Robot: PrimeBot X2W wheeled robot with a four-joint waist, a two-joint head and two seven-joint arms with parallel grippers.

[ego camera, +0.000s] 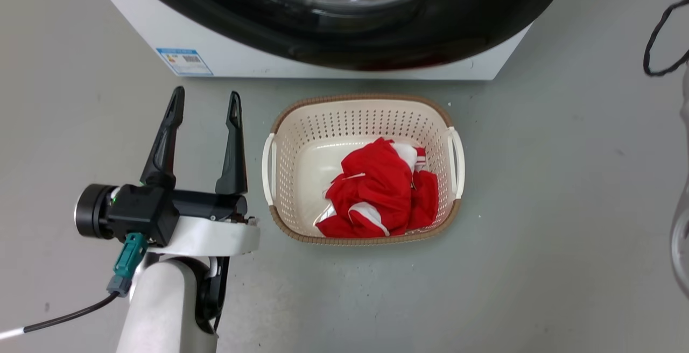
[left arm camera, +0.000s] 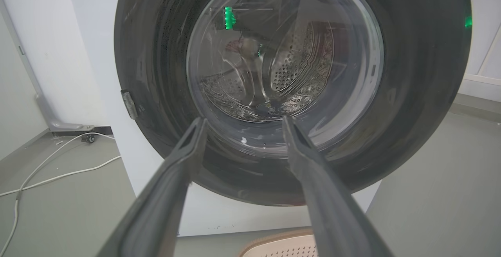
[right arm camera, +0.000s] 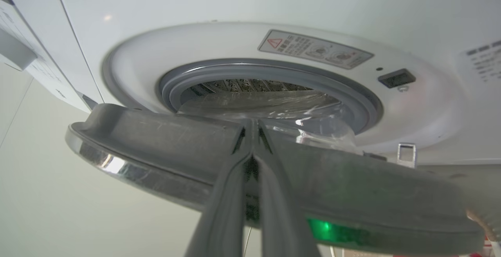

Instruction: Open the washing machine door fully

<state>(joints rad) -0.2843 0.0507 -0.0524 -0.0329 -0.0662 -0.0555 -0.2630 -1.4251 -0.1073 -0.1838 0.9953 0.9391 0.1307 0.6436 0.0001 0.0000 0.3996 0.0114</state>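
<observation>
The washing machine door (ego camera: 430,30) is a glossy black round with a clear glass bowl, at the top of the head view on the white machine (ego camera: 161,30). In the right wrist view the door (right arm camera: 156,131) stands ajar, its grey inner face and chrome rim swung off the opening. My right gripper (right arm camera: 252,125) is shut, its fingers lying across that inner face with the tips at the glass bowl. My left gripper (ego camera: 206,97) is open on the left, short of the machine, holding nothing. Its wrist view faces the door (left arm camera: 411,92) between spread fingers (left arm camera: 244,120).
A cream laundry basket (ego camera: 360,99) with red clothes (ego camera: 382,186) sits on the grey floor in front of the machine, right of my left gripper. A blue-grey rubber ring (right arm camera: 274,71) frames the drum. White cables (left arm camera: 58,159) lie left of the machine; a black cable (ego camera: 654,41) hangs right.
</observation>
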